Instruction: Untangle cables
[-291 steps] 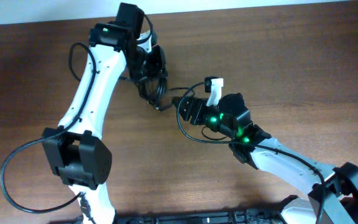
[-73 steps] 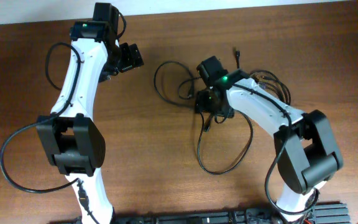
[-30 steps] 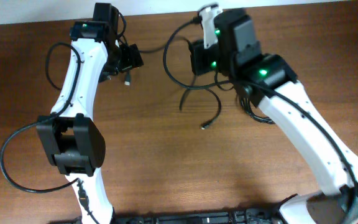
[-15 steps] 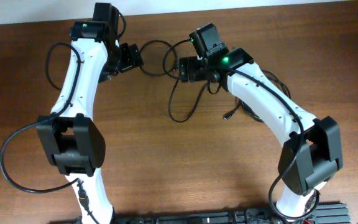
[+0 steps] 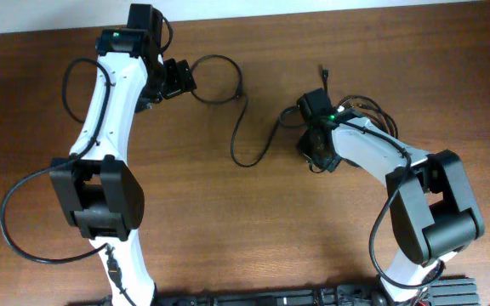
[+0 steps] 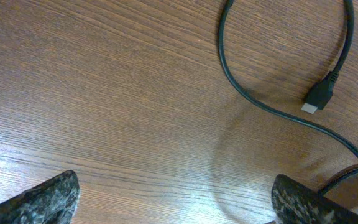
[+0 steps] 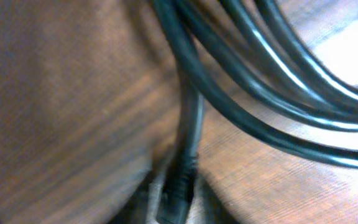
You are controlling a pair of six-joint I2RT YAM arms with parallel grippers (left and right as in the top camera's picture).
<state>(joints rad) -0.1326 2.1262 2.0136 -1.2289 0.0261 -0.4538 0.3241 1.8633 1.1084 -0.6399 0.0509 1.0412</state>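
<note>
One thin black cable [image 5: 233, 144] lies in a long loop from beside my left gripper [image 5: 179, 78] down the middle of the table and up to my right gripper [image 5: 317, 153]. A bundle of cables [image 5: 368, 106] sits by the right arm. In the left wrist view the left gripper [image 6: 176, 211] is open over bare wood, with a cable [image 6: 221, 50] and its plug [image 6: 319, 99] lying ahead of it. The right wrist view is blurred; there the right gripper [image 7: 176, 205] is shut on a cable's plug end [image 7: 180, 177], with several cable strands [image 7: 260, 93] just beyond.
The wooden table's far edge [image 5: 313, 10] runs along the top. A loose plug [image 5: 321, 72] points away from the bundle. Each arm's own thick black cable [image 5: 11, 221] hangs beside it. A dark rail [image 5: 270, 297] lies along the near edge.
My right gripper swung from the top centre down to the right middle of the table and shut on a cable end. One cable now lies stretched out. The left arm moved aside and its gripper opened.
</note>
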